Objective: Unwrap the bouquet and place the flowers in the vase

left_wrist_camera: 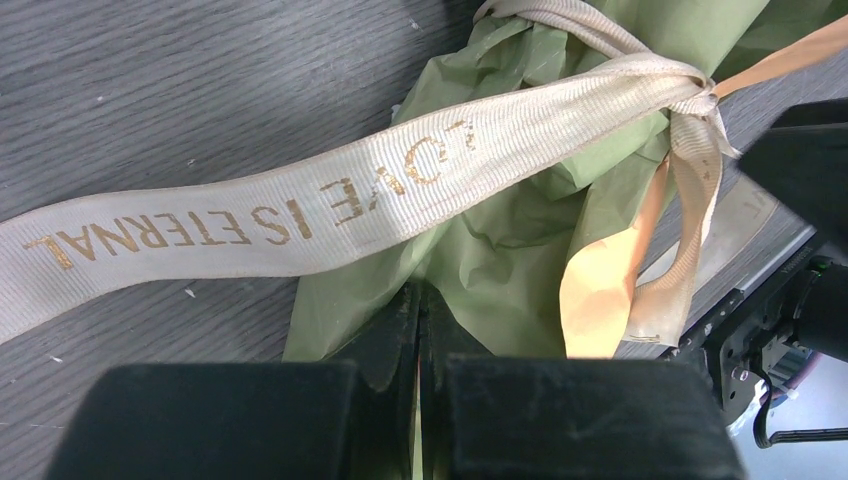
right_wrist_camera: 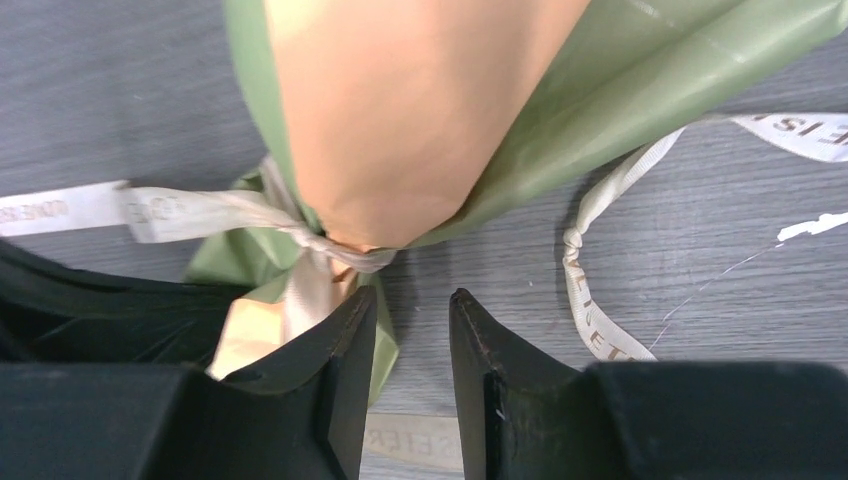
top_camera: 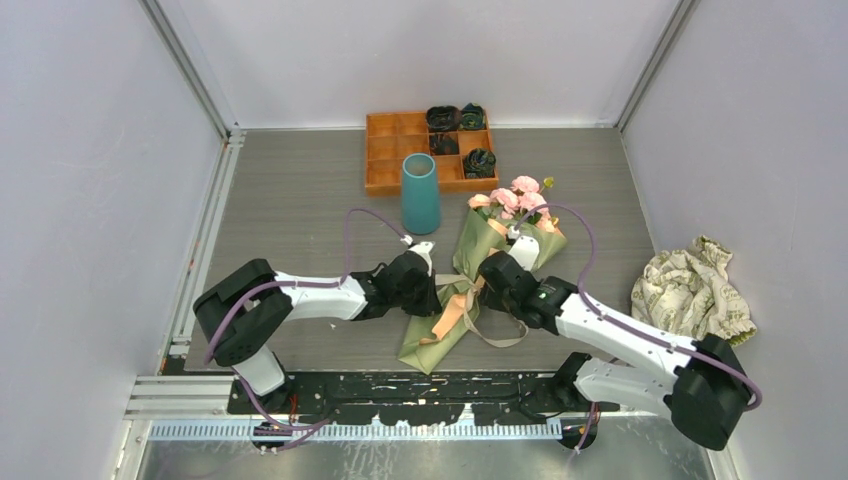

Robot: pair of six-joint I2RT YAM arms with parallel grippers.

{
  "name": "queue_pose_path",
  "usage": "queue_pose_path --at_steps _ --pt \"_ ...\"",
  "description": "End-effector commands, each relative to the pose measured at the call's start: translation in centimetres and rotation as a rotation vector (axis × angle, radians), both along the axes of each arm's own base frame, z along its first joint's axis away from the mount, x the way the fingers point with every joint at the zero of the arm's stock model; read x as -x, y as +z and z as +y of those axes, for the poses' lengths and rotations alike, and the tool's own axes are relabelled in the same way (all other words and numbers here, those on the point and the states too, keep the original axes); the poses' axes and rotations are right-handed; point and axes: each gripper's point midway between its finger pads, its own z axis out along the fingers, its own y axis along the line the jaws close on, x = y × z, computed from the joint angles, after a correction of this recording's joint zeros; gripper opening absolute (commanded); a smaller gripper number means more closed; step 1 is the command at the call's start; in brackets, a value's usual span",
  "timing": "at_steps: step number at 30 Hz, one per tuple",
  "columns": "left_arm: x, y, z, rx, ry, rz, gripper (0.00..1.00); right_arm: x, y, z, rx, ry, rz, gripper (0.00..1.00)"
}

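left gripper (left_wrist_camera: 418, 296) shut against the bouquet (top_camera: 480, 240); right gripper (right_wrist_camera: 412, 306) slightly parted by the ribbon (left_wrist_camera: 300, 215) knot; its lettering only reads wrist-side

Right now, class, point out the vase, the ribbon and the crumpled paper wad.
vase (top_camera: 421, 195), top view, middle of its teal side.
ribbon (left_wrist_camera: 330, 205), left wrist view, its gold-lettered flat strip.
crumpled paper wad (top_camera: 690, 290), top view, centre of the wad.
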Motion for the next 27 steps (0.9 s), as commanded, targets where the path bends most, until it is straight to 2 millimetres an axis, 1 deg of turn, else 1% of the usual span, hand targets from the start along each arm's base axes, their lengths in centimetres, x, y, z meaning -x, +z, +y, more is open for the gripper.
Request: queue_pose_path --at_steps 1,4,7,9,13,19,24,27 --pt "-0.6 0.6 -0.3 0.003 0.000 -0.036 0.00 -0.8 -1.3 1.1 -0.026 -0.008 -0.002 0.38" --pt "-0.5 0.7 0.0 -0.003 -0.003 -0.039 0.00 -1.2 -1.6 1.5 -0.025 -0.005 0.001 0.41" --pt "-0.4 0.8 0.0 -0.003 -0.003 -0.039 0.00 -1.9 -1.3 1.5 -0.007 -0.009 -0.020 0.46" --pt "-0.5 0.7 0.0 -0.003 -0.002 -0.037 0.00 -2.3 -0.9 1.6 0.006 -0.005 -0.034 0.47" --pt "-0.5 0.8 -0.1 -0.003 -0.002 -0.038 0.00 -2.9 -0.6 1.8 0.028 -0.001 -0.039 0.47" --pt "-0.4 0.7 0.0 -0.005 -0.003 -0.037 0.00 -3.7 -1.4 2.1 0.065 -0.001 -0.038 0.45" --pt "-0.3 0.4 0.1 -0.009 0.000 -0.031 0.00 -4.6 -0.8 2.7 0.056 0.000 -0.067 0.44" --pt "-0.4 0.3 0.1 -0.011 0.001 -0.029 0.00 -5.1 -1.4 2.8 0.083 -0.001 -0.064 0.45"
